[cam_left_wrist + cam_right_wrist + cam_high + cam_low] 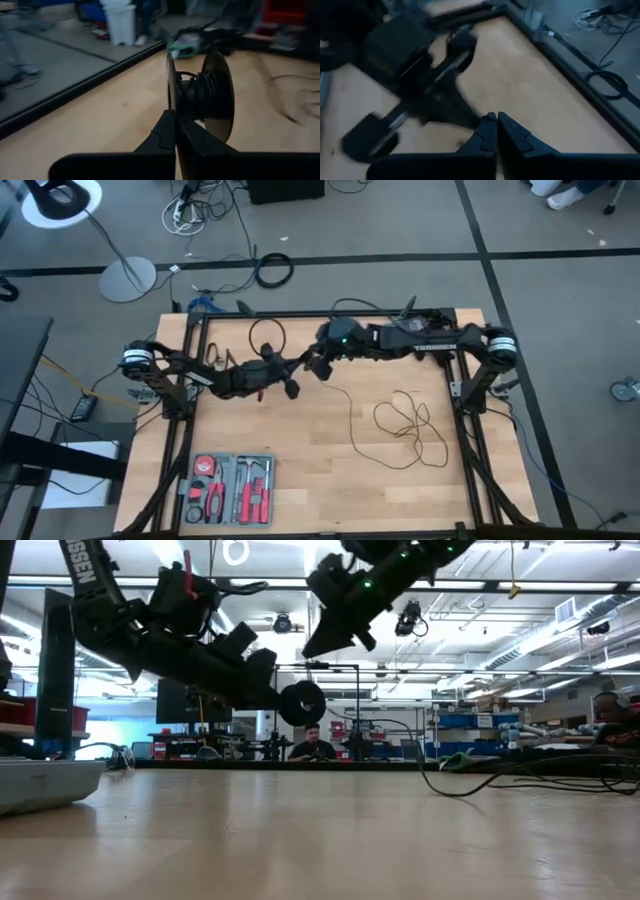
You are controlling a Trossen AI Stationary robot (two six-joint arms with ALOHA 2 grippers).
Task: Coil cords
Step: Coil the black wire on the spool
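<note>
The cord lies in loose loops [410, 425] on the table's right half, and one strand [350, 420] runs back toward the middle. Its end is a round black puck [200, 92] shaped like a spool, with two discs and some turns of cord between them. My left gripper [285, 385] is shut on the puck and holds it above the table's middle. My right gripper [315, 367] hangs shut just beyond the puck and higher up [315, 645]. Its wrist view shows nothing between its fingers [496, 120]. My left gripper pinches the rim of one disc [170, 107] of the puck between its two fingers. The fingers come nearly level from the table's left. The puck stands on edge at the fingertips, lifted clear of the table [302, 703]. Cord trails from it down to the table [425, 775].
A tool tray [228, 488] sits at the near left. A thin black loop [268, 335] lies near the far edge. Black frame rails [470, 440] border the table's sides. Bare wood lies between the tray and the cord loops.
</note>
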